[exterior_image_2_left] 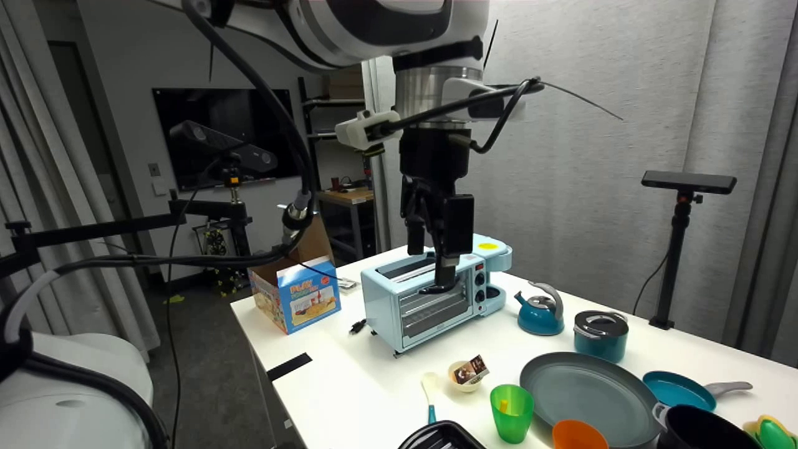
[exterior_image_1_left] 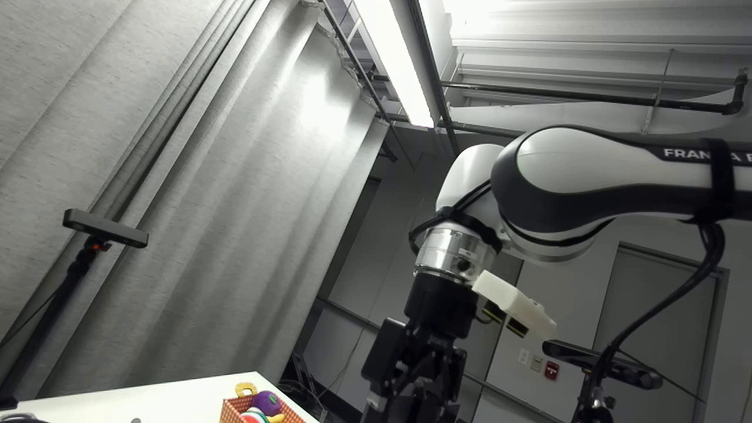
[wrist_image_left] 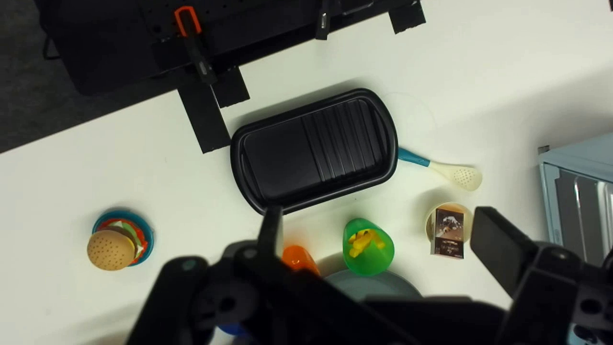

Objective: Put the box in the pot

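A small dark brown box (wrist_image_left: 448,231) leans in a small cream bowl (wrist_image_left: 433,218). In an exterior view the box (exterior_image_2_left: 472,370) tilts out over the bowl's rim. A teal pot (exterior_image_2_left: 600,344) with a lid on it stands behind the grey plate in that view. A dark pot (exterior_image_2_left: 701,430) without a visible lid is at the bottom right, partly cut off. I cannot tell which pot is meant. My gripper (wrist_image_left: 383,232) is open and empty, high above the table. It also shows in both exterior views (exterior_image_2_left: 436,249) (exterior_image_1_left: 411,405). Neither pot can be made out in the wrist view.
A light blue toaster oven (exterior_image_2_left: 430,299), a kettle (exterior_image_2_left: 541,312), a grey plate (exterior_image_2_left: 592,393), a blue pan (exterior_image_2_left: 676,390), a green cup (wrist_image_left: 368,261), an orange cup (wrist_image_left: 299,258), a spatula (wrist_image_left: 455,175), a black tray (wrist_image_left: 313,151) and a toy burger (wrist_image_left: 112,249) are on the table.
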`<state>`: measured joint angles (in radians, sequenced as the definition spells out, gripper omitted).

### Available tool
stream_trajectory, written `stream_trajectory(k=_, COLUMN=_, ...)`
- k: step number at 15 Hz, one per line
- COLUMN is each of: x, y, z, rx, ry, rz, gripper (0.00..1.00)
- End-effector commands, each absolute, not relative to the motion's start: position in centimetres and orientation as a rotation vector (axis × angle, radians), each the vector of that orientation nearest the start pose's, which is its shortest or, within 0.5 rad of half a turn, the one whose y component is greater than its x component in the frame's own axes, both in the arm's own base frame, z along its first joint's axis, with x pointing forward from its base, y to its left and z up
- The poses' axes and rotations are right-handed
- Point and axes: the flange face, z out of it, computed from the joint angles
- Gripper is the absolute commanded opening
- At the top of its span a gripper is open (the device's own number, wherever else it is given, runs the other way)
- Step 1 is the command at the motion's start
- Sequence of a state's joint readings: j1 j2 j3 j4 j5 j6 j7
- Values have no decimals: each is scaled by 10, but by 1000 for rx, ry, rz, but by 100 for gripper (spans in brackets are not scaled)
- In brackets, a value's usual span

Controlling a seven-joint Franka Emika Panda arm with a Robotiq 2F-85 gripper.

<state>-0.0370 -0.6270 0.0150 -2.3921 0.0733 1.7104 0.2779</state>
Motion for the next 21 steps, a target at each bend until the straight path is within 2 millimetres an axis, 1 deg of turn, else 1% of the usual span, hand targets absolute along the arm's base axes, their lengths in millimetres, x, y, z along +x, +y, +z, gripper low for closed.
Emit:
stream_trajectory(k=1, x=370, y=0, z=525, rx=-3086, ry=457, rz=31, gripper=100)
stream_trajectory(k=5, x=383, y=8, z=510, rx=-3120, ry=416, rz=-14, gripper=100)
stream_trajectory(k=9, x=396, y=23, z=490, rx=-3151, ry=359, rz=-42, gripper=100)
stream_trajectory(k=17, x=423, y=63, z=441, rx=-3187, ry=236, rz=6, gripper=100)
stream_trajectory(k=21, x=436, y=72, z=420, rx=-3203, ry=196, rz=38, gripper=100)
